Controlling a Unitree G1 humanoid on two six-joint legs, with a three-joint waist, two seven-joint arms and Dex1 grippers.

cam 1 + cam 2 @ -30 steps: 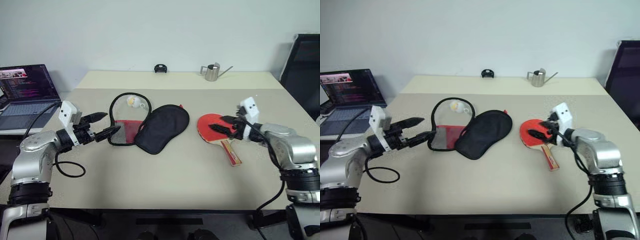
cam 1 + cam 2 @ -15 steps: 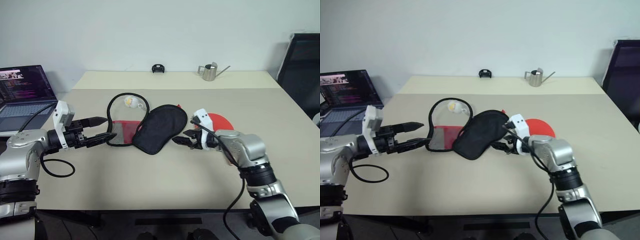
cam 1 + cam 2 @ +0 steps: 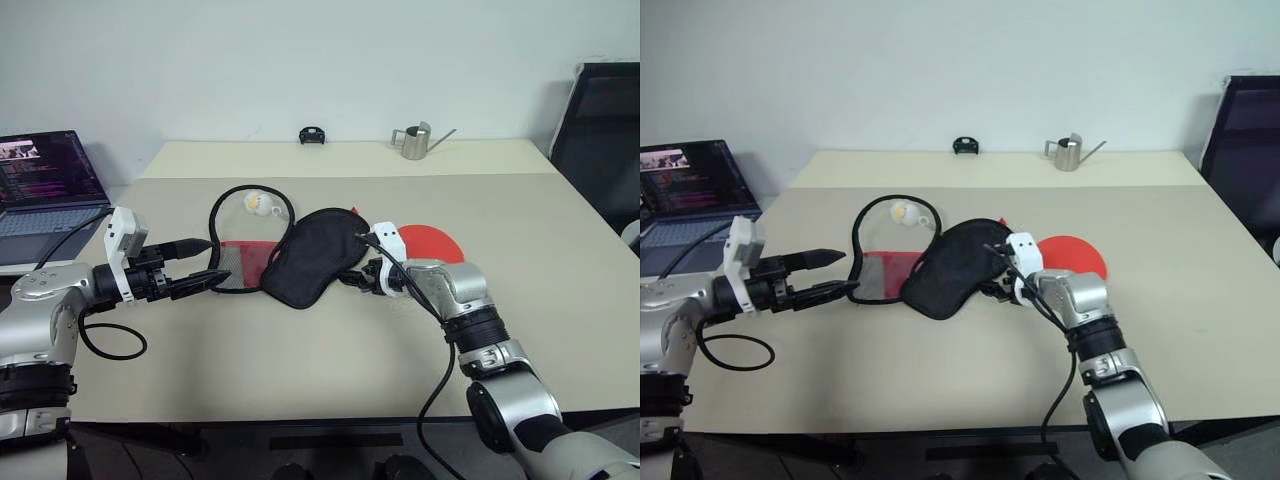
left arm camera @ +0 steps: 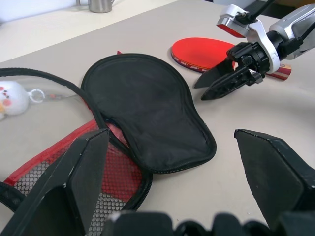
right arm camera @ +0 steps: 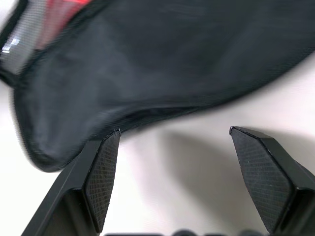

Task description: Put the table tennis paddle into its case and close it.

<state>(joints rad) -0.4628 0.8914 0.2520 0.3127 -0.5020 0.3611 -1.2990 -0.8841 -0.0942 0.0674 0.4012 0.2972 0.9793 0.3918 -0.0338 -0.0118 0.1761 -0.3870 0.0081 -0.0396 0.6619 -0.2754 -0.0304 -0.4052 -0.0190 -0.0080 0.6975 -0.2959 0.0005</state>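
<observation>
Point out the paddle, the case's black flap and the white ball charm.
table tennis paddle (image 4: 206,49), left wrist view, on its red rubber face.
case (image 3: 315,255), left eye view, middle of the black flap.
white ball charm (image 4: 12,96), left wrist view, on the ball's body.

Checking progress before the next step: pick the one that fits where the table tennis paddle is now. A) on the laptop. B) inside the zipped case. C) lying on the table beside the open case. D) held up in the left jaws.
C: the table tennis paddle lies flat on the table, apart from the unzipped case; the right gripper is open and holds nothing.
</observation>
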